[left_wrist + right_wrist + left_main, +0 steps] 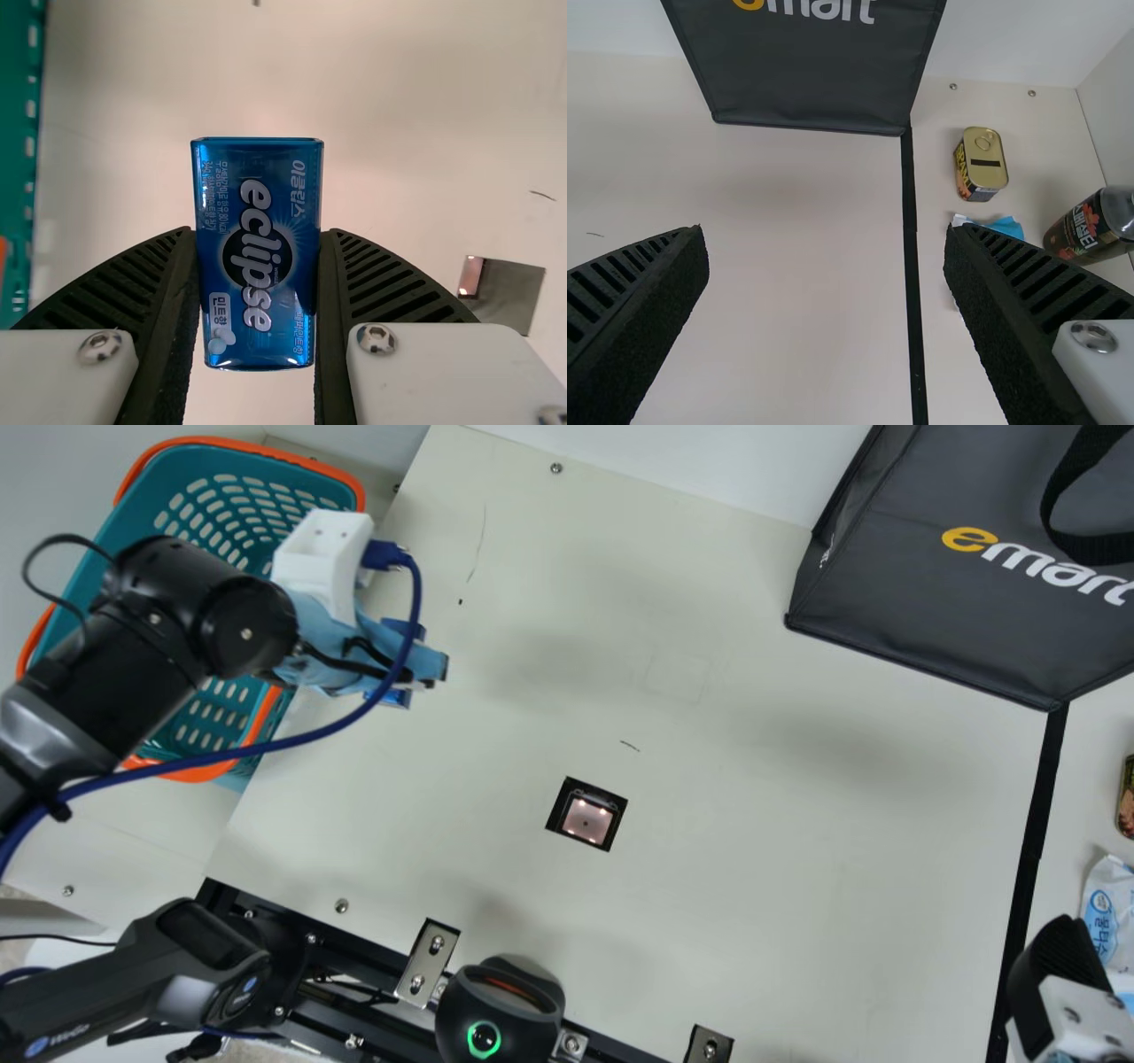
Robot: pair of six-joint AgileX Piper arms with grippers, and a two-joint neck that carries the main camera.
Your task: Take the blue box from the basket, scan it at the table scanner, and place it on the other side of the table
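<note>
ok so rn the left gripper [423, 673] has the blue box [257, 252] clamped b/w its two ribbed fingers, one on each long side, box poking out past the tips w/ its printed face toward the wrist cam. Main view puts the box out of the basket [190, 465], over the strip of table [797, 868] just beside it. Can't tell from these if the box touches the tabletop or hangs above it tho.

Table scanner [586, 819] is the lit square window set in the tabletop, well apart from the box. Box is on the basket's side of it.

Right gripper [1059, 957] is at the far end of the table, near the black strip [1032, 850]. It's released, fingers spread wide w/ nothing b/w them, per its own wrist view.

Other stuff: big dark bag [974, 629] w/ a black handle sits at the back of the table, one corner by the end of that strip. Past the strip there's a gold-topped can [983, 164], a blue-and-white packet [1107, 912] near it & partly hidden behind a finger in the right wrist view, plus a dark jar [1090, 226]. Btw, a round black device w/ a green ring [500, 1010] is at the table's edge on the robot's side.
</note>
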